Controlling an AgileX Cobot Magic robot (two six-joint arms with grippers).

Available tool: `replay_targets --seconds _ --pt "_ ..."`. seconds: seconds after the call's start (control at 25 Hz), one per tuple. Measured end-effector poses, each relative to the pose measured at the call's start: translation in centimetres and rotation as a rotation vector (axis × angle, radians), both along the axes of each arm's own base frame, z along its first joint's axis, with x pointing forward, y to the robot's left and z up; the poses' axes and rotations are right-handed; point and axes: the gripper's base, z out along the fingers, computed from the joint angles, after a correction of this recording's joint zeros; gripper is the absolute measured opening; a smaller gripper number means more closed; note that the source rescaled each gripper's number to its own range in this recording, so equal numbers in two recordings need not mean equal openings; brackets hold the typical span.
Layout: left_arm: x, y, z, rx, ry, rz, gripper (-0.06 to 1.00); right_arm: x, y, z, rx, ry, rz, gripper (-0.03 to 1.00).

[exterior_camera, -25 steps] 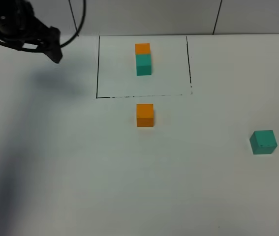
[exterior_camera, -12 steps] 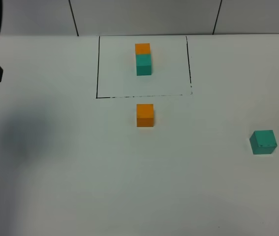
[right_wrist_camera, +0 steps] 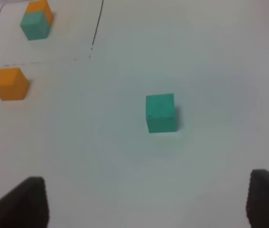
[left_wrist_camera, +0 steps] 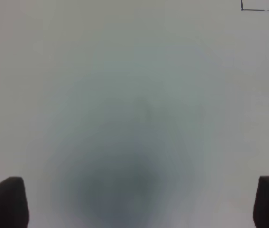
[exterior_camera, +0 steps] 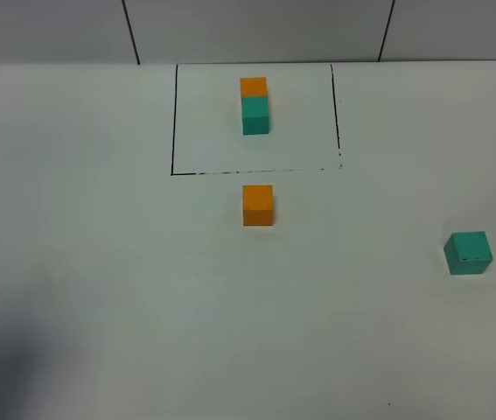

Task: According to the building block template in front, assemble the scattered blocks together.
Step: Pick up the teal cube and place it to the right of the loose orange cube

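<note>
orange block [exterior_camera: 258, 205], teal block [exterior_camera: 468, 253] well apart

Looks like robotics lab bench, plain white table [exterior_camera: 90, 262], thin black rectangle [exterior_camera: 174, 122] drawn on it, grey panelled wall [exterior_camera: 256, 31] w/ dark seams behind, props (small orange cube [exterior_camera: 258, 205] + teal cube [exterior_camera: 468, 253]).

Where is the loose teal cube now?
In the exterior high view, the loose teal cube sits at far right, apart from the loose orange cube.
</note>
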Motion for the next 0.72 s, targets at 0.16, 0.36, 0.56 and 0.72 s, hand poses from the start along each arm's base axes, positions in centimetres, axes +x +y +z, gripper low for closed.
replay_targets --seconds 0.16,0.36,0.56,0.72 --pt "-3.4 0.1 -1.3 -0.004 -0.083 0.003 0.98 0.0 0.0 0.0 0.000 0.000 0.000 0.71" --pt "-6.6 0.1 -3.2 -0.003 -0.179 0.000 0.97 0.0 0.0 0.0 0.000 0.000 0.000 0.71" --pt "-8.5 0.0 -5.0 0.005 -0.244 -0.042 0.95 0.0 0.0 0.0 0.000 0.000 0.000 0.71" --pt "-9.4 -0.3 -5.5 0.000 -0.276 -0.086 0.94 0.0 0.0 0.0 0.000 0.000 0.000 0.71"
